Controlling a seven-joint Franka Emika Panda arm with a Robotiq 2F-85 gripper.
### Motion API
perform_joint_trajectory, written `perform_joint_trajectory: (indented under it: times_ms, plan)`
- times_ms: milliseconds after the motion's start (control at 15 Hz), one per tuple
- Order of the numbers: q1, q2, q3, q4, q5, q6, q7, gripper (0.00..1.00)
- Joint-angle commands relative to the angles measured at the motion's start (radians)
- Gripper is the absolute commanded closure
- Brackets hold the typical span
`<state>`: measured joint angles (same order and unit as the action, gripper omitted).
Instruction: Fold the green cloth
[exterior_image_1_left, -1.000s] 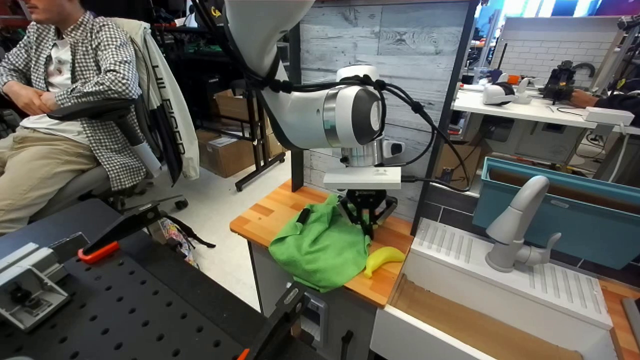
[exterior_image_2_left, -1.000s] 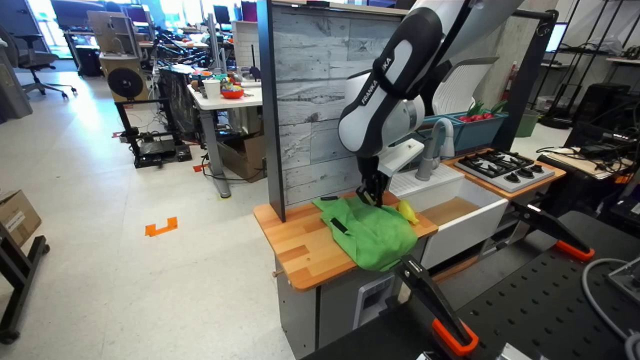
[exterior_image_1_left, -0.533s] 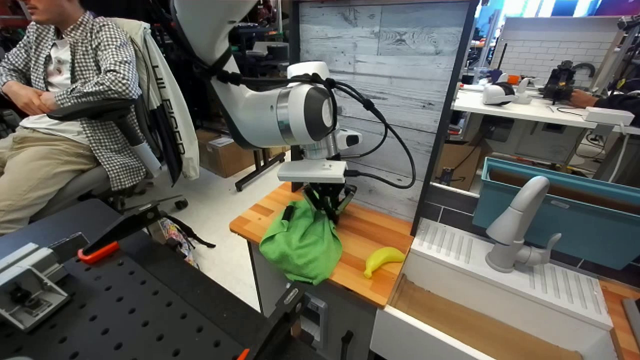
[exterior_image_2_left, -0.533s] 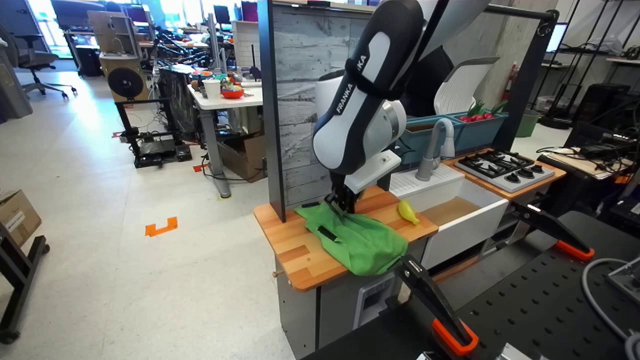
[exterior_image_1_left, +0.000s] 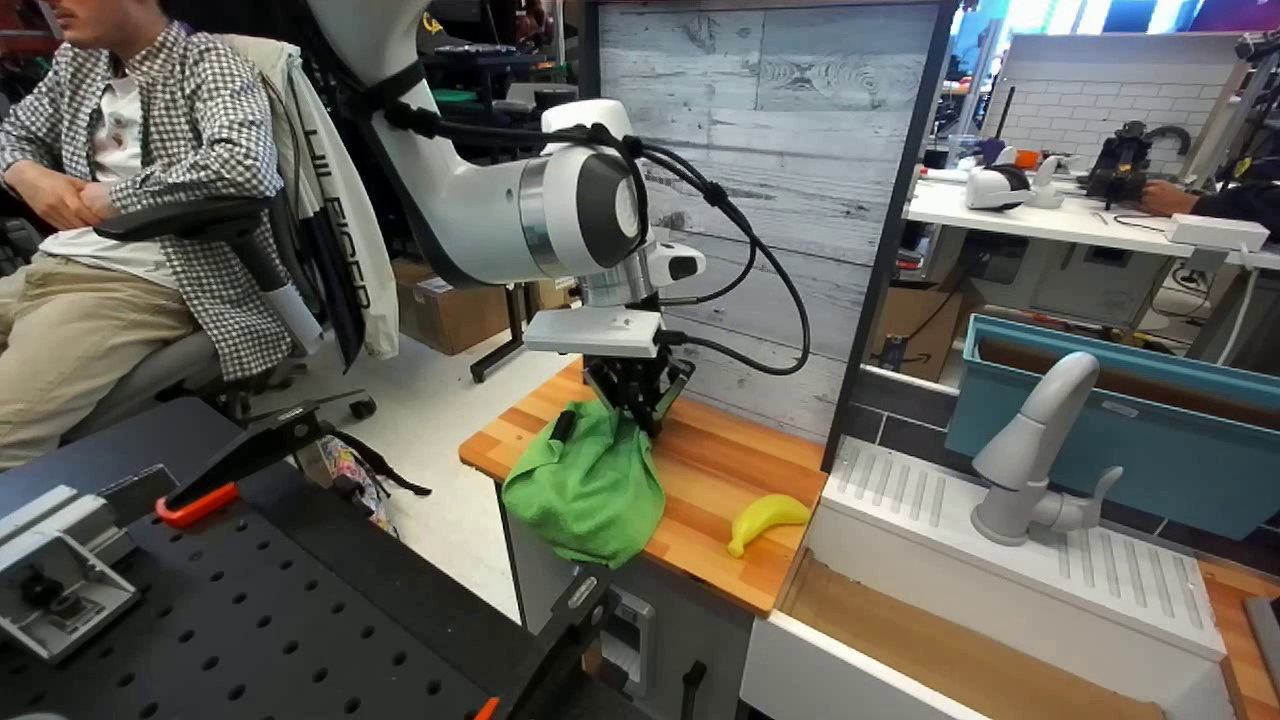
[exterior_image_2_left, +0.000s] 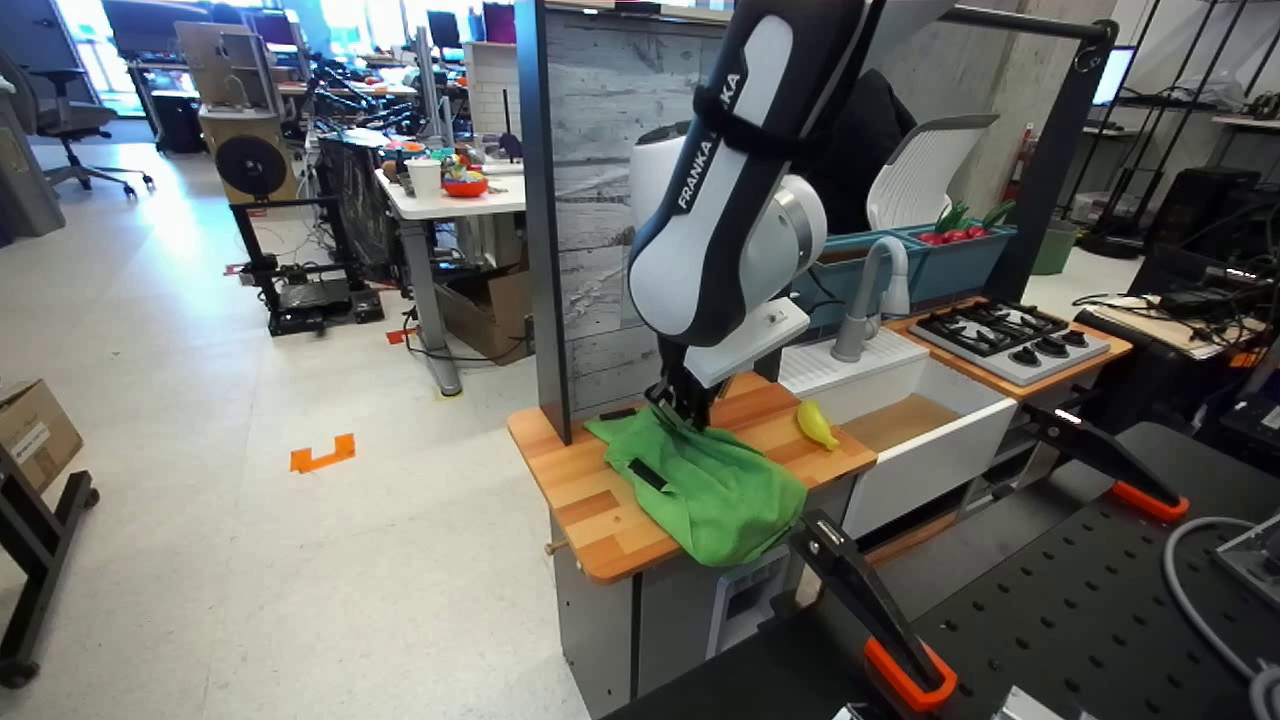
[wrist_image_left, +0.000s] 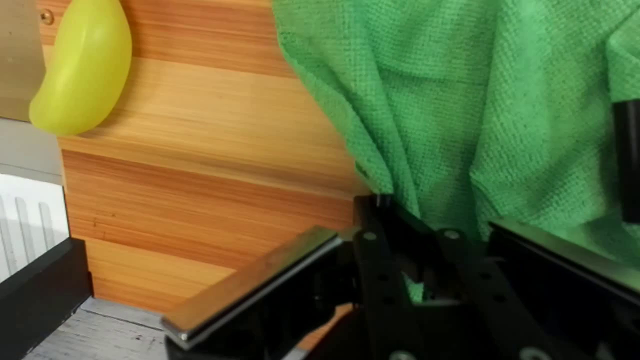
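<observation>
Claw (wrist_image_left: 384, 201) is clamped on a bunched edge of the green cloth (wrist_image_left: 435, 110); in the wrist view the rest fans out toward 1 o'clock across the wooden counter (wrist_image_left: 215, 145). Yellow banana (wrist_image_left: 86, 70) is chilling well apart at 10 o'clock.

The surface (exterior_image_2_left: 605, 525) is showing wood in joined strips, pale tan mixing with reddish brown, and in an exterior view one of its corners is curving round. A green cloth (exterior_image_1_left: 585, 500) is lying crumpled on it, its folds bunching and its black strips (exterior_image_2_left: 647, 474) standing out against the green; in both exterior views its lower part is drooping over the edge. A yellow banana (exterior_image_1_left: 768, 522), smooth and curved, is resting on the wood near an end of the surface, apart from the cloth, with bare boards stretching between the two. In the wrist view a small screw head (wrist_image_left: 46, 16) is showing in the wood beside the banana, close to the edge.
</observation>
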<state>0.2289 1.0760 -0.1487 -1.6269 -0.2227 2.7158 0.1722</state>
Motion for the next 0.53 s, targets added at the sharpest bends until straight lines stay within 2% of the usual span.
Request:
perform_joint_trajectory:
  times_ms: [0,467]
  plan:
    - [-0.008,-0.078,-0.002,-0.079,0.02,0.005,0.003,0.98]
    - [-0.017,-0.177,0.0,-0.156,0.026,-0.006,0.003,0.98]
